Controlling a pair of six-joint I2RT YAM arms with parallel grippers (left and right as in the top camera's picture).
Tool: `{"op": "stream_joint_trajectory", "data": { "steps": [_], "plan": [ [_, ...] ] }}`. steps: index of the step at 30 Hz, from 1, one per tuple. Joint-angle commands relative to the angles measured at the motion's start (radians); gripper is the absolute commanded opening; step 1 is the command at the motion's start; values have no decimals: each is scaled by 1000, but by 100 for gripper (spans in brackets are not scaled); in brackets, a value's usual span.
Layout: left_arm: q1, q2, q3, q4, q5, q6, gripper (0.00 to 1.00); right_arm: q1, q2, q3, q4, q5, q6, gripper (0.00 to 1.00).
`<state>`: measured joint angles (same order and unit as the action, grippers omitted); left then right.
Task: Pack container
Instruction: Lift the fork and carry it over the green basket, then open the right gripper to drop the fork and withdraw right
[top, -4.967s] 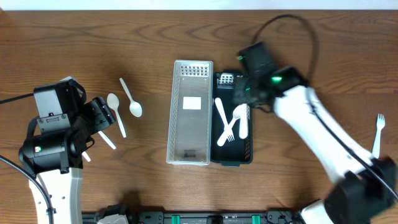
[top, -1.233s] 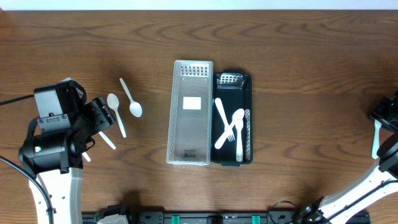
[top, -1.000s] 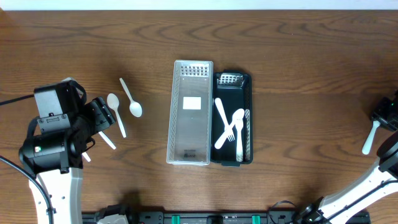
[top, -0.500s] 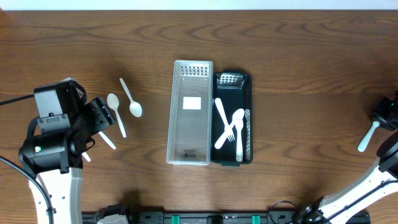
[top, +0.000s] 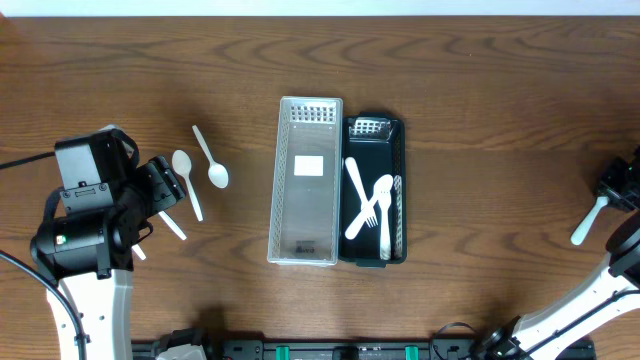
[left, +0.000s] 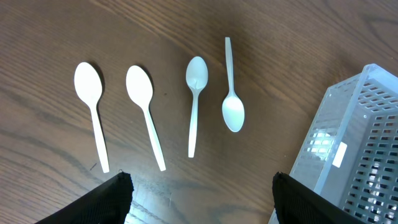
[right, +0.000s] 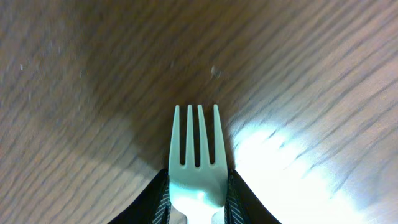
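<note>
A clear perforated container (top: 307, 180) lies mid-table beside a black tray (top: 401, 150) that holds white cutlery (top: 370, 205). Several white spoons (left: 143, 106) lie on the wood left of the container, in front of my left gripper (left: 200, 196), which is open and empty above the table. In the overhead view two spoons (top: 212, 165) show clear of the left gripper (top: 165, 188). My right gripper (right: 198, 199) is shut on a white fork (right: 198, 155), tines forward, above bare wood. In the overhead view it (top: 618, 190) is at the far right edge with the fork's handle (top: 585, 225) sticking out.
The clear container's corner (left: 354, 143) shows at the right of the left wrist view. Bare wood lies between the black tray and the right gripper. The table's far edge runs along the top of the overhead view.
The right arm left the black tray for the table's right edge and took hold of the fork. In the last second the fork's handle swung down and to the left. The left arm stayed still.
</note>
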<state>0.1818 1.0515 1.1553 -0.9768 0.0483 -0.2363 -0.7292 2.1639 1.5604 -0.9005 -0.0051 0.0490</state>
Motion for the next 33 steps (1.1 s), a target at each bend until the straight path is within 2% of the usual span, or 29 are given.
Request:
{"op": "stream_joint_trajectory", "data": {
  "steps": [1, 6, 12, 13, 16, 23, 29, 31, 33],
  "plan": [
    [5, 0, 10, -2, -8, -5, 74, 45, -66, -2, -16, -29, 64, 1],
    [5, 0, 10, -2, -8, -5, 74, 156, -232, 27, -60, -30, 119, 1],
    [5, 0, 10, -2, -8, -5, 75, 428, -454, 31, -143, -29, 174, 1],
    [5, 0, 10, -3, -8, -5, 86, 480, -478, 31, -150, -29, 185, 1],
    [5, 0, 10, -3, -8, -5, 93, 652, -536, 31, -170, -29, 237, 1],
    [5, 0, 10, -3, -8, -5, 93, 993, -515, 31, -181, -14, 327, 1],
    [5, 0, 10, -3, -8, -5, 94, 1152, -432, 29, -188, 39, 381, 2],
    [5, 0, 9, -3, -8, -5, 95, 1181, -394, 29, -188, 39, 382, 4],
    [5, 0, 9, -6, -8, -5, 95, 1202, -352, 29, -189, 39, 385, 15]
  ]
}}
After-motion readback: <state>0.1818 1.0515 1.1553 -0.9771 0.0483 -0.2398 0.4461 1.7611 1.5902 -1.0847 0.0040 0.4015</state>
